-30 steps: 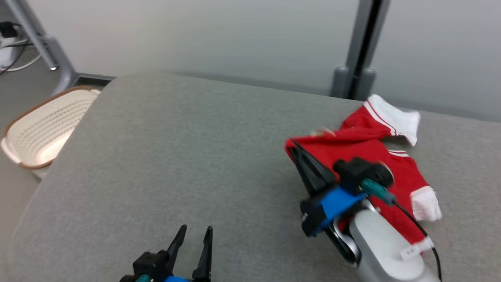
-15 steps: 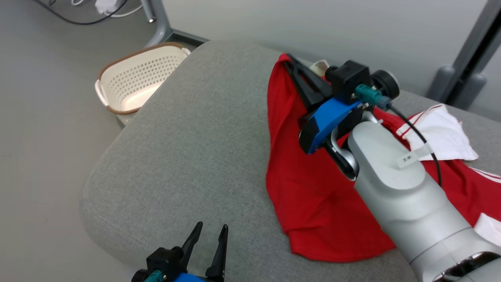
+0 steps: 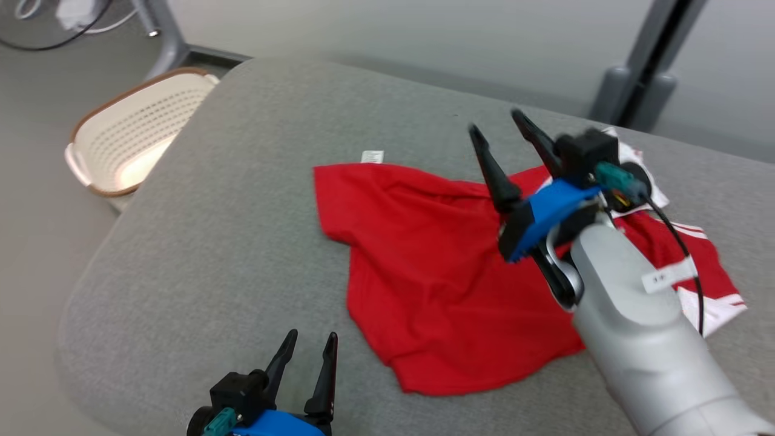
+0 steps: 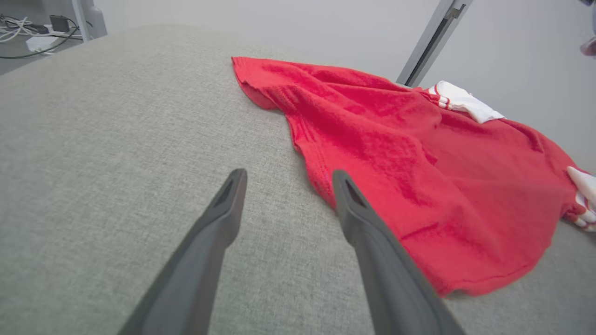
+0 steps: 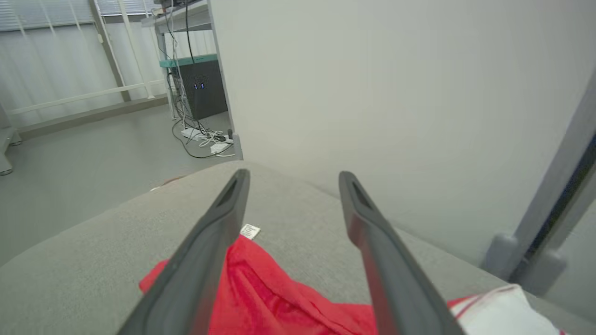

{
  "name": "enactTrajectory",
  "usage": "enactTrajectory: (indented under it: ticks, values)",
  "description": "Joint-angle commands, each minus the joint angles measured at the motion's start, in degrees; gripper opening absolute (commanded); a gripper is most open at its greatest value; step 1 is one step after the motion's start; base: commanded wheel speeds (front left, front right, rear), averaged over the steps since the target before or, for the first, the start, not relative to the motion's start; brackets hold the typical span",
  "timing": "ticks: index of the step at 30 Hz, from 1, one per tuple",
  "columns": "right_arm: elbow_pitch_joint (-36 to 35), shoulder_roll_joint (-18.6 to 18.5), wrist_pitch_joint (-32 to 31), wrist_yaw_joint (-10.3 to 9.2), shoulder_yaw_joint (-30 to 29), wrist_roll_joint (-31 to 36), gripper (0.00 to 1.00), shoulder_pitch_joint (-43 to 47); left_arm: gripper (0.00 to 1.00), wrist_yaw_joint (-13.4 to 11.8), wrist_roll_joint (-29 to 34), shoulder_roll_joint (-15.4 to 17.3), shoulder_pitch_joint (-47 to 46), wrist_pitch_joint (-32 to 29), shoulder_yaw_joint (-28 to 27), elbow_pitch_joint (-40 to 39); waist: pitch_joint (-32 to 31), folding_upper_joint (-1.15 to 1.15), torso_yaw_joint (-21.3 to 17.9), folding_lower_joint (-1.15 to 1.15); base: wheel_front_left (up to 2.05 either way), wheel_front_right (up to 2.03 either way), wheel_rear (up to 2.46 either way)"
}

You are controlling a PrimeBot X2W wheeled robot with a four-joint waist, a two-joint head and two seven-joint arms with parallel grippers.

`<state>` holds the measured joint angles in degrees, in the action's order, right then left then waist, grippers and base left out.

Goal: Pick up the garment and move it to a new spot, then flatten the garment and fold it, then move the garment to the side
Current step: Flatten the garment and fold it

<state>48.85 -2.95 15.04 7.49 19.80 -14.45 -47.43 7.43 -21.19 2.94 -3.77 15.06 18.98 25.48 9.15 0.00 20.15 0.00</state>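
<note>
Grey padded surface, red T-shirt rumpled right of its middle, lengthwise from hem at centre toward the right edge, and the right gripper hangs spread and empty straight above it, farther than the left gripper, spread too, by the near edge.

Pale grey wall, grey floor, perforated basket, floor cables

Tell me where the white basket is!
Head view, upper left: the basket sits on the floor beside the grey cushion, left of the red shirt.
</note>
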Motion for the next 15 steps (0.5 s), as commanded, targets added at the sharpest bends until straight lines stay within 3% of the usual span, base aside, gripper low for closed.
enactTrajectory:
  ticks: [1,9,15]
  values:
    - [0.02,-0.22,0.16,0.00,-1.17,1.00,1.00,1.79,1.00,0.11,0.29,-0.01,-0.39,0.16,-0.47,-0.20,-1.80,0.00,-2.39,0.00,0.00,0.00,0.00]
    - [1.80,-3.88,0.17,0.00,-17.14,5.48,1.00,16.10,1.00,0.11,1.02,0.01,0.97,0.16,-0.88,-0.36,-3.58,0.00,-6.90,0.00,0.00,0.00,0.00]
    - [1.43,-3.31,0.17,0.00,-24.87,7.37,1.00,23.18,1.00,0.11,1.39,0.00,1.61,0.16,-0.97,-0.45,-3.67,0.00,-7.84,0.00,0.00,0.00,0.00]
